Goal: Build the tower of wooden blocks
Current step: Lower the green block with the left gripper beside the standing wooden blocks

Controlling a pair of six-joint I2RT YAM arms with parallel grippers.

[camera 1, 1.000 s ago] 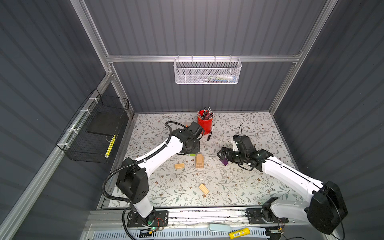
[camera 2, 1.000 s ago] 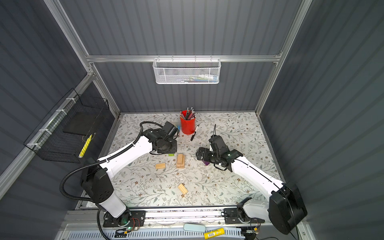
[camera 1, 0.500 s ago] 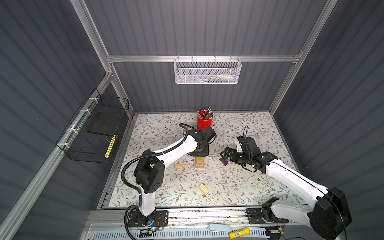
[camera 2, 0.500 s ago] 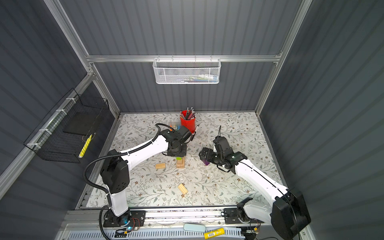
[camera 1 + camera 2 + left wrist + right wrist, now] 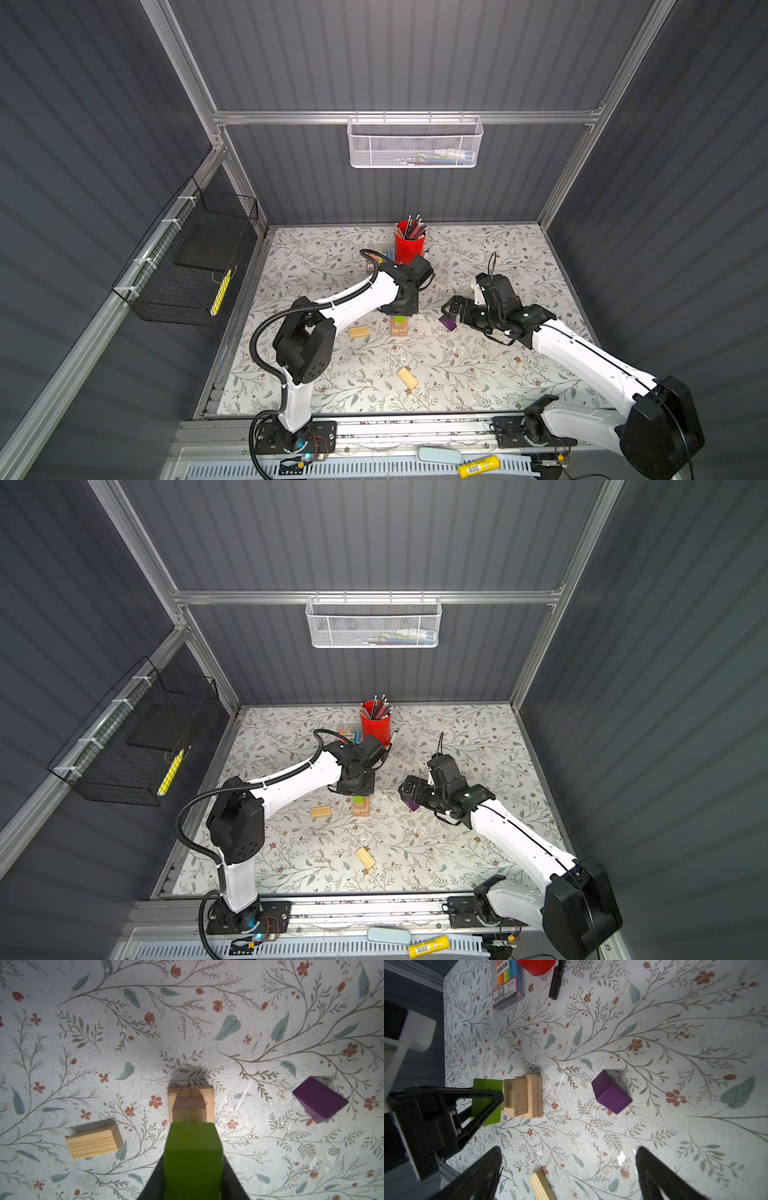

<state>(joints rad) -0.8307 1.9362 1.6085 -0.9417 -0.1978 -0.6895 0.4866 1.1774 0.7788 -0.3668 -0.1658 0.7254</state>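
Left claw (image 5: 400, 311): nearly closed, clamped on the green block (image 5: 192, 1147), held over the pale stack (image 5: 522, 1096); contact unclear
Right claw (image 5: 569, 1148): spread wide, empty, above the purple block (image 5: 610, 1093) lying on the mat (image 5: 654, 1022)
Loose pale blocks (image 5: 358, 331) (image 5: 407, 377): two on the mat, one near the stack, one well apart

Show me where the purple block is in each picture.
In a top view: purple block on the mat, right of the pale wood stack.
In a top view: block also right of the stack.
Left wrist: block apart from the stack.
Right wrist: block near the picture's middle.
Shared landmark: the stack, green block close by.
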